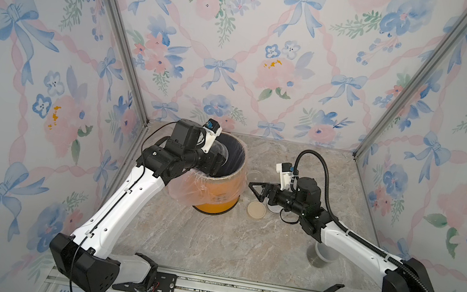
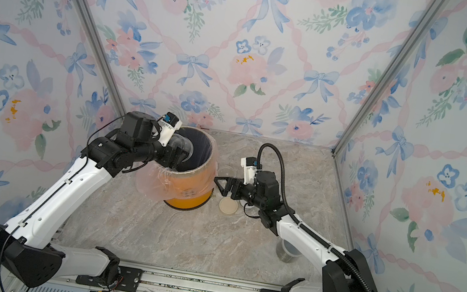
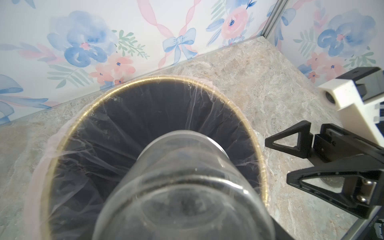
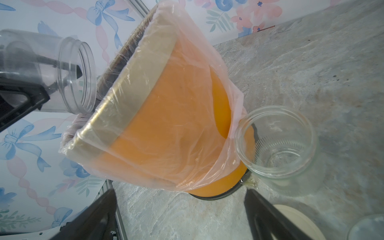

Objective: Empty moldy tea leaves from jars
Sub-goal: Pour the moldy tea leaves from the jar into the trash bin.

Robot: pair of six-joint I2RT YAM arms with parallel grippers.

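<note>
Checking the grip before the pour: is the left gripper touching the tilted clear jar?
Touching. The right wrist view shows the left gripper with its black jaws clamped on both sides of the clear jar, holding it tilted over the orange bin.

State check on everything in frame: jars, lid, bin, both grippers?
bin: upright, plastic-lined.
held jar: lid off, tipped over bin mouth.
left gripper: shut on held jar.
right gripper: open, empty.
jar beside bin: upright, lid off, empty.
third jar: upright, tea leaves inside.
beige lid: flat on table.
</note>
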